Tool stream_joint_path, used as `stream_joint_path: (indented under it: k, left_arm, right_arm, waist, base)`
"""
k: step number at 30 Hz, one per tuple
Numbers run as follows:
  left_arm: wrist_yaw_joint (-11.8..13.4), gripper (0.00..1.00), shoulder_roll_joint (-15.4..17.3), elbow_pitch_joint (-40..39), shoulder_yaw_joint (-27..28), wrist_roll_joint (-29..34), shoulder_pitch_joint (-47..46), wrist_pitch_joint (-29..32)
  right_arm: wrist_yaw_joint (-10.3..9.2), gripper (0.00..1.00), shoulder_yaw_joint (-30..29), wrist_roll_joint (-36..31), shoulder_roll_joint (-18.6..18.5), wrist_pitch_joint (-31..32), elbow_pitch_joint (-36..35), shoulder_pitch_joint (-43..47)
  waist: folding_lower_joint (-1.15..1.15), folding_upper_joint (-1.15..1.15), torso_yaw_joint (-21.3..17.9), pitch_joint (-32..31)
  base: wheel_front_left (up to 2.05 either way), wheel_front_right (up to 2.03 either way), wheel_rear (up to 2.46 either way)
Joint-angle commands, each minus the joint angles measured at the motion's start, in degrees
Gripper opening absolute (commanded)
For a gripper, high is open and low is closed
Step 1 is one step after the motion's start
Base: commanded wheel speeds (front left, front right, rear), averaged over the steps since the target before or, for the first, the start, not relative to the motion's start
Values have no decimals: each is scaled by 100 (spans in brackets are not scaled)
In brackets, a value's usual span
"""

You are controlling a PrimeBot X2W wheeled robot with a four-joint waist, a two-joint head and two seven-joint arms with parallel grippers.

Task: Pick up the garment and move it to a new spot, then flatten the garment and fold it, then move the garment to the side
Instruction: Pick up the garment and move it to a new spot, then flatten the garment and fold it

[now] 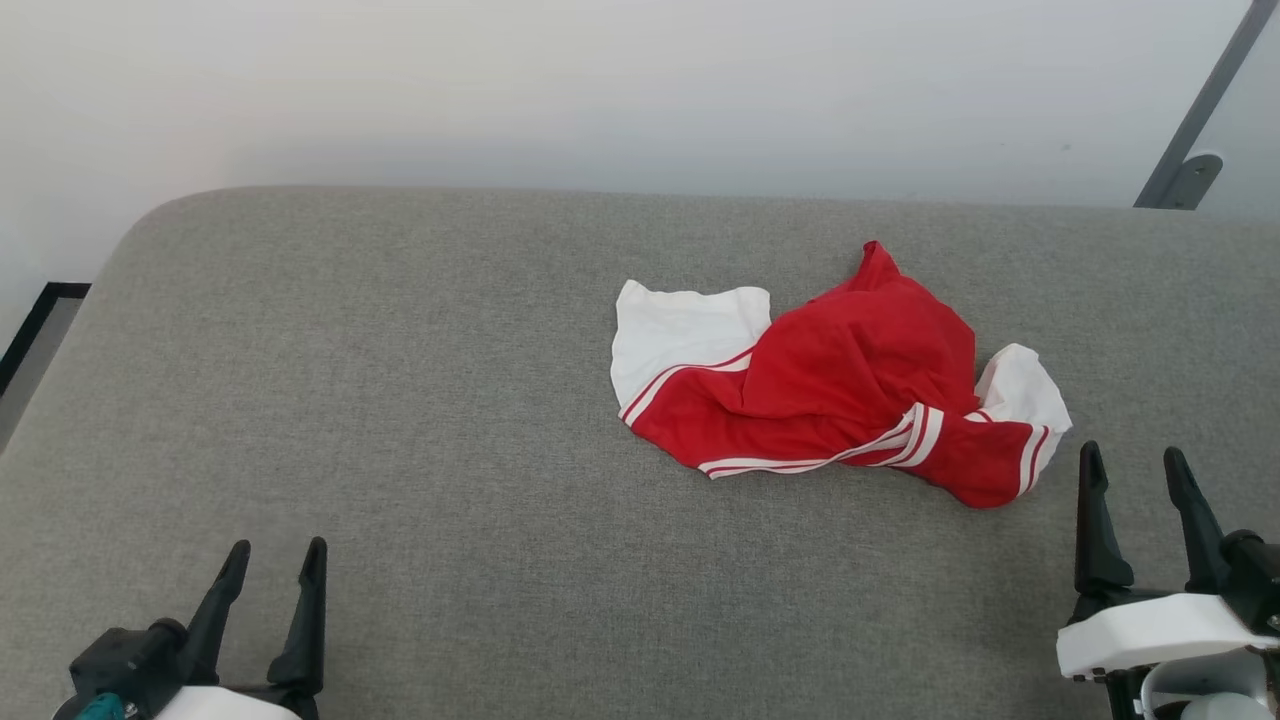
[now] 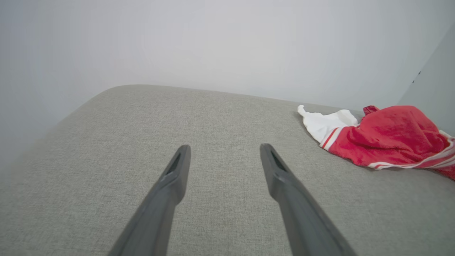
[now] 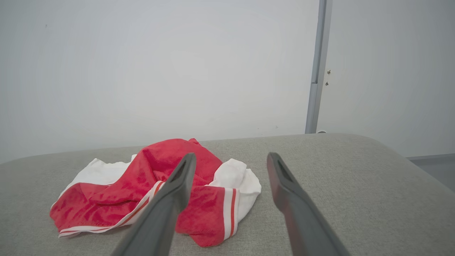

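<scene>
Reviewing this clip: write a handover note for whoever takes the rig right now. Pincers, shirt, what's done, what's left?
The left pincer is open and empty, over the grey padded surface, well apart from the garment.
The right pincer is open and empty, just short of the garment's right end.
The garment lies crumpled in a heap, right of centre.
Done: nothing, judging by the heap.
Left: pick up, move, flatten, fold, set aside.

Left gripper [image 1: 275, 558] and right gripper [image 1: 1133, 462] both hang low, fingers [image 2: 177, 167] spread apart, holding nothing.
</scene>
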Motion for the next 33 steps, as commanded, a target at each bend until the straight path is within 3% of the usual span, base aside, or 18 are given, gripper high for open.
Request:
stream_joint_path:
  k: [1,15,19,25,26,33]
  left_arm:
    - [11,100,-21,-65,46,87,71,-28]
    - [12,100,-203,-219,25,212,149,-29]
    - [12,100,-283,-213,78,243,64,-29]
    - [12,100,-387,-164,-77,167,-91,-29]
    - [12,100,-387,-164,-77,167,-91,-29]
    - [12,100,-444,-59,-320,22,-415,-29]
  right_arm:
    - [-1,100,1,41,-10,-28,-33,50]
    - [-1,100,60,-35,-10,-28,57,-21]
    - [-2,100,79,-174,-189,214,158,-228]
    - [-2,100,255,-219,-849,1541,166,-764]
    - [-2,100,255,-219,-849,1541,166,-764]
    - [-2,100,267,246,-1657,4223,315,-1725]
  waist:
    - [0,0,-10,12]
    - [0,0,-33,134]
    - [0,0,-32,298]
    - [0,0,98,566]
    - [0,0,98,566]
    - [0,0,308,1051]
  base:
    - [0,0,0]
    - [0,0,0]
    - [0,0,0]
    - [0,0,0]
    - [0,0,0]
    - [0,0,0]
